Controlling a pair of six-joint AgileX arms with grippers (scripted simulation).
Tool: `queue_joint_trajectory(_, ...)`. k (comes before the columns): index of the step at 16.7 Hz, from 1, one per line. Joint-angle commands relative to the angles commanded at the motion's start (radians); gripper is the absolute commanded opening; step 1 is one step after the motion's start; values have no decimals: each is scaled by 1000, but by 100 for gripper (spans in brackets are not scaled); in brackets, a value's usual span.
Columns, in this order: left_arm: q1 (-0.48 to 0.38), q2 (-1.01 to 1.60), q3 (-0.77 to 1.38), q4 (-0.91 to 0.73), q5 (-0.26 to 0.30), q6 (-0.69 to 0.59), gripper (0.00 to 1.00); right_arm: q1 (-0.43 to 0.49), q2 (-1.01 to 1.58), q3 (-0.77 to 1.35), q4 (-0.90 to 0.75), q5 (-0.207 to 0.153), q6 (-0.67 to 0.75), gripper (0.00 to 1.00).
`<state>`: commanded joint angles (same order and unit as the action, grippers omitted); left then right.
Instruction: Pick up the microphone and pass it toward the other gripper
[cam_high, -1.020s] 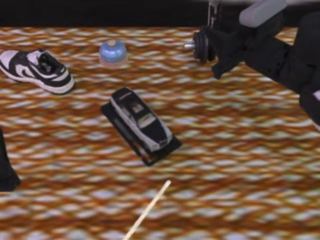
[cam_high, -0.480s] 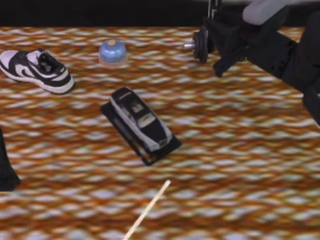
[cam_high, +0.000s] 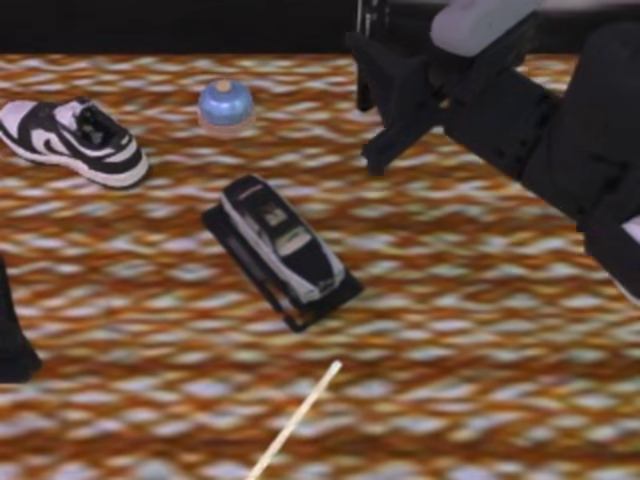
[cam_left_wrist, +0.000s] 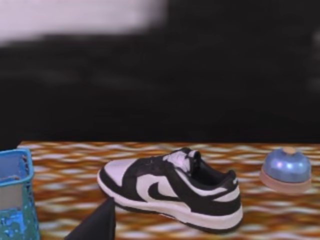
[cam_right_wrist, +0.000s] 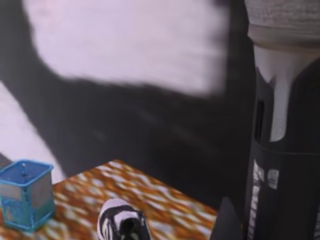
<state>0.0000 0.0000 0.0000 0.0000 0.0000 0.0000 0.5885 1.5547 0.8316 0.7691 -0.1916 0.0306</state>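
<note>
The right gripper hangs over the table's far edge, right of centre. Its two wedge fingers are clamped on the microphone. In the right wrist view the microphone stands upright just beside the fingers, with its black handle low and its grey mesh head high above them. It is off the table.

Out past the fingertips, toward the left, sit the bell and then the shoe. Further out in the same direction is a blue basket. The car lies on its black plate, below and left of the fingertips and well apart from them. The pale stick lies beyond it at the near edge.

The left gripper is parked at the left edge. I cannot tell whether it is open or closed.
</note>
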Motion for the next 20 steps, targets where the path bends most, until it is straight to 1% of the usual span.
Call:
queue_joint_trajectory(1, 0, 0, 0, 0, 0, 0, 100, 21, -20, -4, -12, 20, 1, 0)
queue_joint_trajectory(2, 0, 0, 0, 0, 0, 0, 100, 34, -32, -6, -19, 32, 1, 0)
queue_joint_trajectory(3, 0, 0, 0, 0, 0, 0, 100, 37, -35, -6, -21, 35, 1, 0)
queue_joint_trajectory(6, 0, 0, 0, 0, 0, 0, 100, 33, -32, -1, -18, 32, 3, 0)
queue_joint_trajectory(14, -1, 2, 2, 1, 1, 0, 100, 37, -35, -6, -21, 35, 1, 0)
queue_joint_trajectory(17, -35, 68, 58, 27, 39, 11, 100, 37, -35, -6, -21, 35, 1, 0)
queue_joint_trajectory(20, -104, 230, 176, 82, 115, 27, 100, 37, -35, -6, -21, 35, 1, 0)
